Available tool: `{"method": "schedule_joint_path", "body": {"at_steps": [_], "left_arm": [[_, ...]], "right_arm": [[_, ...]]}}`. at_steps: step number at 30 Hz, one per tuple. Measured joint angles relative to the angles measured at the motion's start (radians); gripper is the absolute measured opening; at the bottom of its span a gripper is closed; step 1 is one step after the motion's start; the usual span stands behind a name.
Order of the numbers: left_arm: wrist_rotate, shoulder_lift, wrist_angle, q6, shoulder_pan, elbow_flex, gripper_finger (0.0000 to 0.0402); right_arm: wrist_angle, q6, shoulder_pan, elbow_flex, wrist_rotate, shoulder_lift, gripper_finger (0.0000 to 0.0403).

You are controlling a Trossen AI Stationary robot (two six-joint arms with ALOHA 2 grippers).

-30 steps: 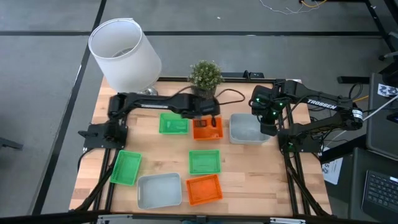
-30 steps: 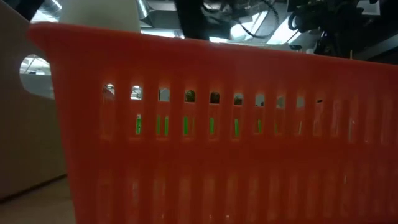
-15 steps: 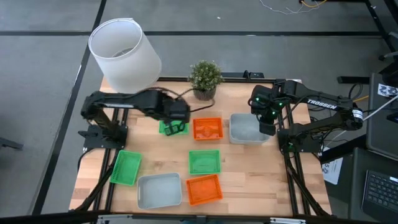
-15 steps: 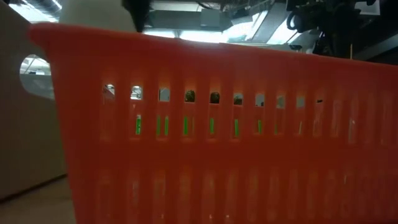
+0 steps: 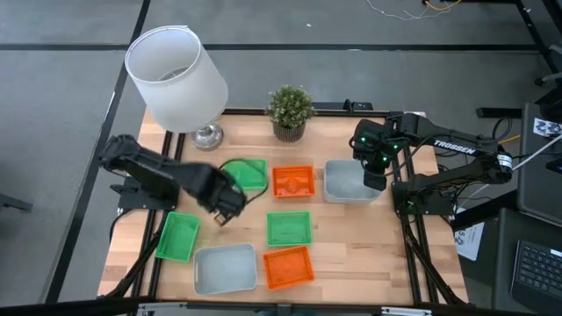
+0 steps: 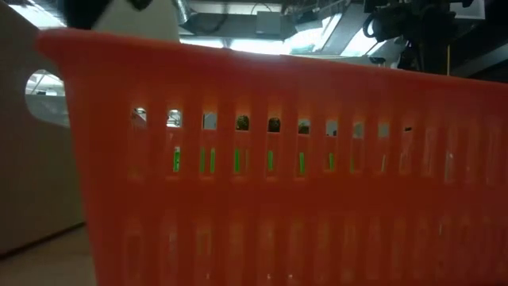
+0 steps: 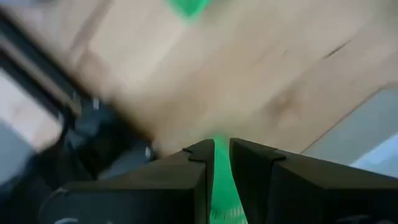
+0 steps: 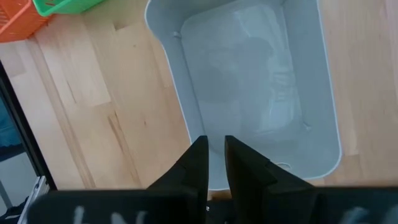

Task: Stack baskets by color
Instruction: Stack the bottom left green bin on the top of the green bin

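Observation:
Near the table's far edge, a green basket (image 5: 250, 174) sits beside an orange basket (image 5: 292, 182) and a pale grey basket (image 5: 344, 183). My left gripper (image 5: 230, 198) points down over bare wood in front of the green basket, nearly shut and empty. My right gripper (image 5: 376, 182) hangs well above the grey basket's right side, nearly shut and empty. On the table nearer the front rest two more green baskets (image 5: 288, 228) (image 5: 178, 237), a grey one (image 5: 226, 268) and an orange one (image 5: 287, 266). That front orange basket (image 6: 278, 175) fills the low view. My left gripper (image 7: 222, 146) holds nothing between its two fingers, coming from above and pointing down. The high view puts it clear of the far green basket's near left corner. That basket rests on the table. My right gripper (image 8: 216, 142) has nothing in the narrow gap between its two fingers, coming steeply from above. The grey basket (image 8: 249, 81) lies level with its bottom on the table.
A white lampshade (image 5: 176, 75) stands at the far left corner and a potted plant (image 5: 290, 107) at the middle of the far edge. Bare wood (image 5: 369, 254) shows at the near right.
My left gripper has gone from above the far orange basket toward the table's left, across the green basket, then toward the near left, rolling its wrist as it went. The left wrist view is blurred with this motion. My right arm has kept still.

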Motion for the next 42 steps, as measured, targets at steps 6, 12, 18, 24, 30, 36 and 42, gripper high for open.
{"method": "schedule_joint_path", "body": {"at_steps": [6, 12, 18, 24, 30, 36, 42], "left_arm": [[0.087, -0.004, 0.011, -0.279, -0.109, -0.098, 0.0037], [0.077, -0.006, 0.018, -0.457, -0.240, -0.098, 0.0026], [-0.072, -0.006, 0.017, -0.700, -0.422, -0.098, 0.0025], [-0.276, 0.018, 0.018, -0.926, -0.584, -0.098, 0.0034], [-0.273, 0.058, 0.013, -0.975, -0.628, -0.100, 0.0079], [-0.244, 0.107, 0.015, -1.038, -0.571, -0.100, 0.0116], [-0.161, 0.128, 0.037, -1.096, -0.548, -0.139, 0.0118]], "right_arm": [[0.001, 0.002, 0.000, 0.000, 0.002, 0.000, 0.0053], [0.019, 0.011, 0.000, 0.000, 0.002, 0.000, 0.0053], [0.039, 0.091, 0.000, 0.000, 0.001, 0.000, 0.0053], [0.044, 0.109, 0.000, 0.000, 0.001, 0.000, 0.0053], [0.061, 0.108, 0.000, -0.001, 0.001, 0.000, 0.0053], [0.101, 0.104, 0.000, -0.001, 0.001, 0.000, 0.0053], [0.101, 0.099, 0.000, -0.002, 0.001, 0.000, 0.0053]]}}
